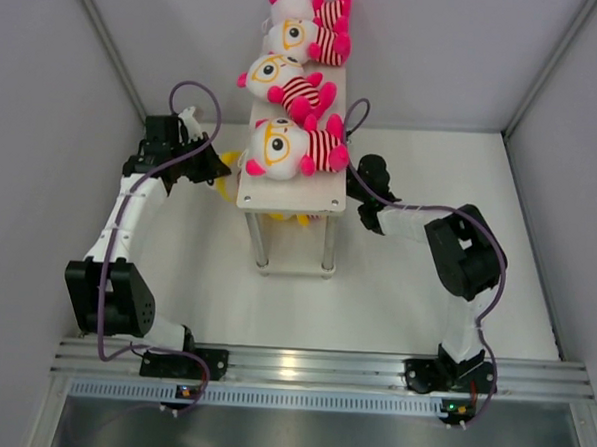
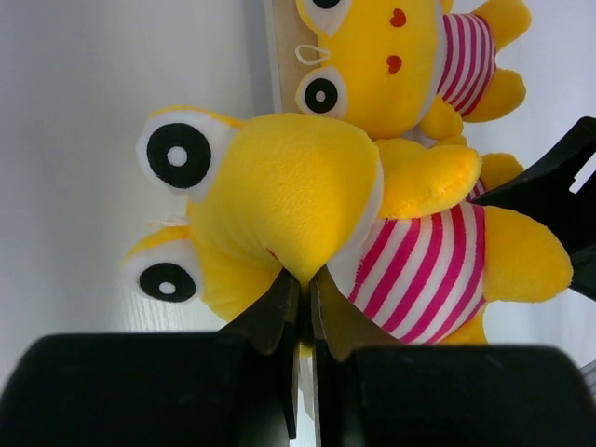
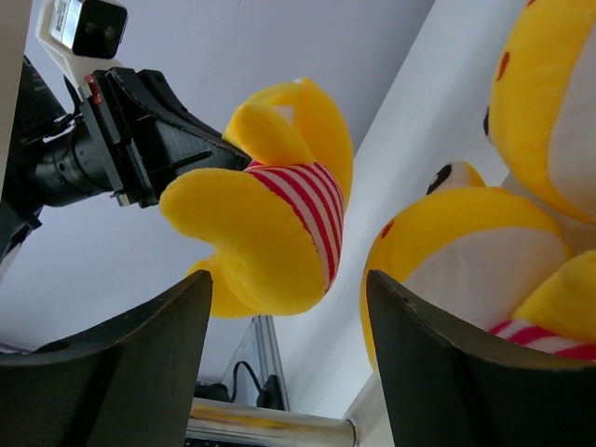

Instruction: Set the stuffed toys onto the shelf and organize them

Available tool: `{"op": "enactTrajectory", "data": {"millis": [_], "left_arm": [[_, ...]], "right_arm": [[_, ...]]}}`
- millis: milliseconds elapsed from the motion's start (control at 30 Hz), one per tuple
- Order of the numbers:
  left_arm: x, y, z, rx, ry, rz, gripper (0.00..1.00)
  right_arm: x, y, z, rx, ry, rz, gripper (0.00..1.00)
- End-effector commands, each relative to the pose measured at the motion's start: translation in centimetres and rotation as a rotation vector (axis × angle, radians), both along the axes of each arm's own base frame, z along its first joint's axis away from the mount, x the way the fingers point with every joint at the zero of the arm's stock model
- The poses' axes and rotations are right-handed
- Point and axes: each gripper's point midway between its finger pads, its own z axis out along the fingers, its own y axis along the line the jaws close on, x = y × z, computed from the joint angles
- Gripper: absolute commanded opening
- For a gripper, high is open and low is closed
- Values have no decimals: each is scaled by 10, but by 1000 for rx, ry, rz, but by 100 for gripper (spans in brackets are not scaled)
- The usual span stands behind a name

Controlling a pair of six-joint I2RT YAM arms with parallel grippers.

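Note:
Four white-headed stuffed toys (image 1: 287,148) in striped shirts lie in a row on the top board of the shelf (image 1: 290,191). My left gripper (image 2: 303,279) is shut on the head fabric of a yellow stuffed toy (image 2: 298,186), holding it at the shelf's left side (image 1: 224,175). A second yellow toy (image 2: 391,56) lies just beyond it. My right gripper (image 3: 287,279) is open at the shelf's right side (image 1: 353,178), its fingers on either side of the held toy's bottom (image 3: 270,223) without touching it. More yellow toys (image 3: 466,251) lie to its right.
The shelf's thin metal legs (image 1: 328,247) stand on the white table; one leg (image 3: 270,430) crosses just below my right fingers. The left gripper's body (image 3: 140,130) faces my right gripper from across the lower tier. Grey walls enclose the table at left, right and back.

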Motion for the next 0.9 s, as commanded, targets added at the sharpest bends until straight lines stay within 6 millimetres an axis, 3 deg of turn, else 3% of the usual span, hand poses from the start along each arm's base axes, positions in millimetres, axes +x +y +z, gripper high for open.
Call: {"op": "enactTrajectory", "data": {"millis": [0, 200, 233, 533, 567, 700, 767, 800, 867], "left_arm": [[15, -2, 31, -10, -99, 9, 4], [16, -4, 29, -18, -90, 0, 4], [13, -17, 28, -25, -88, -31, 4], [5, -45, 30, -70, -85, -120, 5], [5, -43, 32, -65, -93, -115, 5], [6, -38, 32, -29, -110, -103, 6], [5, -35, 35, -4, -131, -101, 8], [4, -33, 37, 19, -150, -112, 13], [4, -27, 44, 59, -187, -106, 25]], "right_arm": [[-12, 19, 39, 74, -123, 62, 69], [-13, 26, 32, 62, -108, 87, 70], [-14, 27, 30, 62, -101, 89, 70], [-12, 30, 26, 69, -77, 88, 67], [-13, 31, 26, 69, -77, 88, 64], [-13, 27, 29, 73, -72, 81, 20], [-12, 22, 29, 78, -57, 75, 9], [-12, 20, 32, 85, -63, 80, 0], [-14, 15, 35, 103, -61, 88, 0]]}}
